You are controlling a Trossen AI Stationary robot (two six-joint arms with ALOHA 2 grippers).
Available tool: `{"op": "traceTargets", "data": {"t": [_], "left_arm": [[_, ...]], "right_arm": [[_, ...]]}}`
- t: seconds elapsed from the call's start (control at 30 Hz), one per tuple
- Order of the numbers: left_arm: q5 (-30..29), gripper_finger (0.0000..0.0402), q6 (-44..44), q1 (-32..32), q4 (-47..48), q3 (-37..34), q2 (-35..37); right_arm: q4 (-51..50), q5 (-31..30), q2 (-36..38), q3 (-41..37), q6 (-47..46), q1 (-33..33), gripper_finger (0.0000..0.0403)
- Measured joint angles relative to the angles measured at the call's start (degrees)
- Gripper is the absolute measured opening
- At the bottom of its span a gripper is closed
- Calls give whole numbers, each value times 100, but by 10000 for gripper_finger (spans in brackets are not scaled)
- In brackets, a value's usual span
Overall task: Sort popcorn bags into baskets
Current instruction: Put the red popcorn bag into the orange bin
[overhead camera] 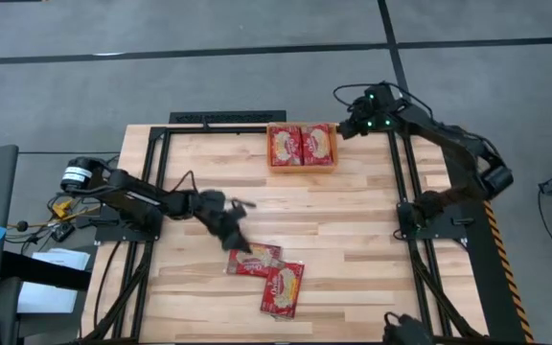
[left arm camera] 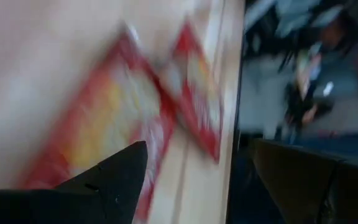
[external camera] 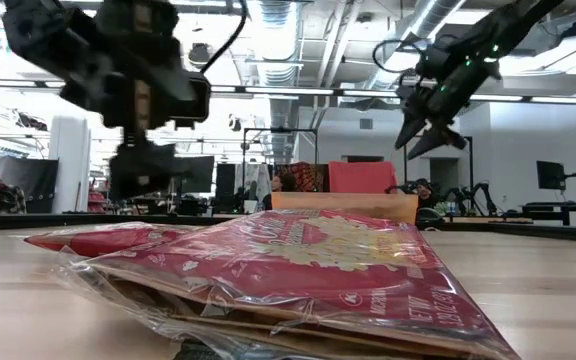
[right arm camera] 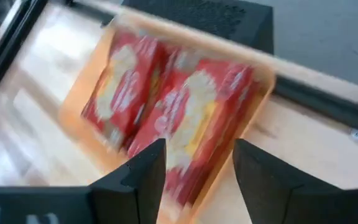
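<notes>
I'm seeing my right tool (overhead camera: 360, 123) hanging spread above the orange basket (overhead camera: 302, 167) at the counter's (overhead camera: 353, 240) far edge, two popcorn bags (overhead camera: 303, 145) lying inside it. My left tool (overhead camera: 241, 241) is hovering over two more bags (overhead camera: 266, 274) near the near edge; it is spread.

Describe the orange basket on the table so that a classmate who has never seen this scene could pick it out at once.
Look at the wooden table from above and go to its far edge, near the right gripper. There sits the orange basket, low-walled, with popcorn bags side by side inside. It is the only container; the other bags lie loose.
</notes>
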State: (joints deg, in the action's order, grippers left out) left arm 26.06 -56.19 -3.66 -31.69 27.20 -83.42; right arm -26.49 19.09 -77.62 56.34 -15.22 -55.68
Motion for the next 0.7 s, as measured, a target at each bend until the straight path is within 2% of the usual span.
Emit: {"op": "traceTargets", "data": {"t": [0.13, 0.3, 0.37, 0.5, 0.7], "left_arm": [[-266, 279, 126, -783, 958, 341, 0], [-1438, 270, 152, -1110, 1110, 391, 154], [-1680, 252, 235, -1225, 1509, 386, 177], [-2209, 190, -30, -1633, 2269, 376, 170], [-3295, 54, -894, -2356, 2044, 378, 168]], "right_arm": [[-315, -14, 283, 0, 41, 328, 194], [-397, -308, 336, -2, 79, 811, 180], [-412, -389, 327, -4, 80, 939, 175], [-396, -807, 329, -4, 76, 1265, 164], [-380, -1033, 329, -4, 330, 1539, 146]]}}
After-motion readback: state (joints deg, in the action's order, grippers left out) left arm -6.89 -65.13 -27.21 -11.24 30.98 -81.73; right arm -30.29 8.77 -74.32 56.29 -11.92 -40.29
